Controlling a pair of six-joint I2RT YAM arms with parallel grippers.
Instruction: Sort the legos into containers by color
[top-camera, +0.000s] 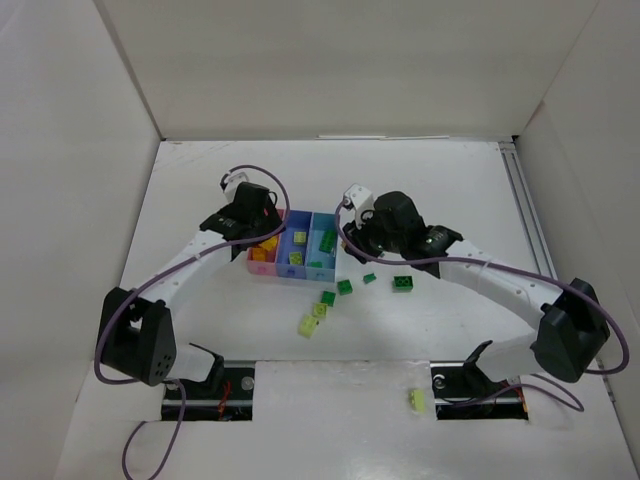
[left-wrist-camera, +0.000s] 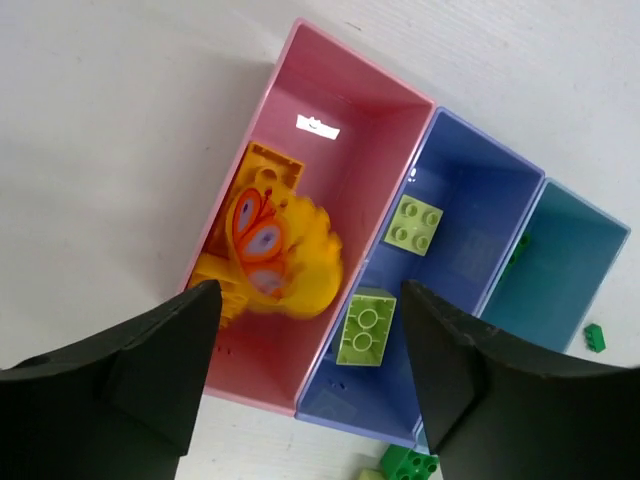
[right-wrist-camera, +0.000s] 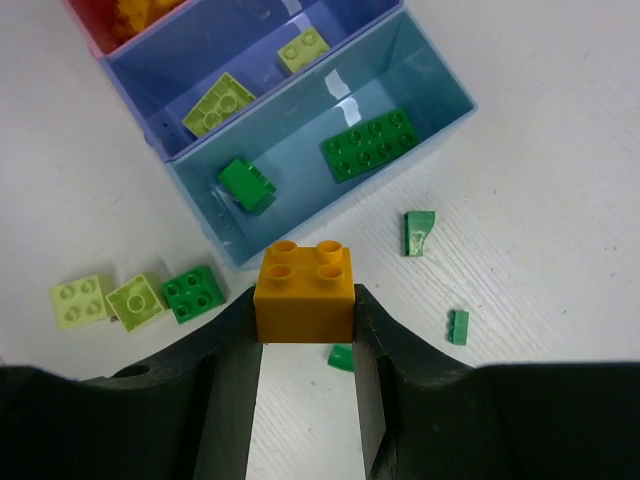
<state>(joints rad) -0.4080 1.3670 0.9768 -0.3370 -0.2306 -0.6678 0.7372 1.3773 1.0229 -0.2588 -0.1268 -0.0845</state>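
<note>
Three joined bins sit mid-table: pink, purple-blue, light blue. My left gripper hangs open and empty over the pink bin, its jaws wide apart. Orange-yellow pieces, blurred, lie in that bin. Two lime bricks lie in the purple-blue bin. My right gripper is shut on an orange-yellow two-by-two brick, held above the table just to the right of the light blue bin. That bin holds a dark green plate and brick.
Loose dark green bricks and lime bricks lie in front of the bins. Small green pieces lie under my right gripper. One lime brick sits by the right arm's base. White walls enclose the table.
</note>
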